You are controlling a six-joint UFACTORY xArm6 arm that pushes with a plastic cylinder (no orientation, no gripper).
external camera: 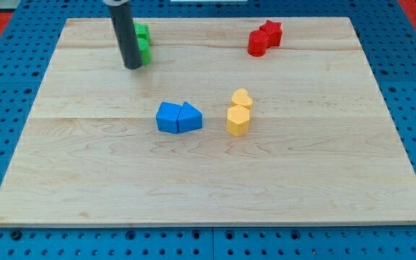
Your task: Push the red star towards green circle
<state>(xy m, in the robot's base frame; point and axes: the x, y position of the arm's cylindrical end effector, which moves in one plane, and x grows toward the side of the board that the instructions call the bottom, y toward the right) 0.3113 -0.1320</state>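
The red star (271, 30) lies at the view's top right, touching a red round block (257, 43) just below-left of it. Two green blocks sit at the view's top left, one (143, 32) above the other (144, 50); the rod hides part of both, but the lower one is the circle. My tip (132, 66) rests on the board right beside the lower green block, on its left. The tip is far to the left of the red star.
Two blue blocks (168, 118) (190, 118) touch each other at the board's middle. A yellow heart (242, 97) sits above a yellow hexagon (237, 120) to their right. The wooden board (85, 180) lies on a blue pegboard.
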